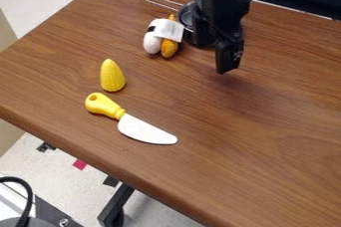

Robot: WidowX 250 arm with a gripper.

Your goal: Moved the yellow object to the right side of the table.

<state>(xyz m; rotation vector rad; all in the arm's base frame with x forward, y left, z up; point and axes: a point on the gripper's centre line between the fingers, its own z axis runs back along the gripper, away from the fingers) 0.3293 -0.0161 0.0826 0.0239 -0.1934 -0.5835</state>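
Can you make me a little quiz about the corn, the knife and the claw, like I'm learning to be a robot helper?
1. True or false: the claw hangs apart from the corn.
2. What colour is the blade of the knife? A) red B) white C) green
3. Fill in: the corn is nearer to the knife's ____ than to its blade.

Key: 1 true; 2 B; 3 handle.

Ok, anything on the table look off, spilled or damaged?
Nothing stands out. No spill, no visible damage: the yellow corn and yellow-handled knife look intact and sit fully on the tabletop. The wire-handled item is partly hidden behind the arm, so can't vouch for all of it.
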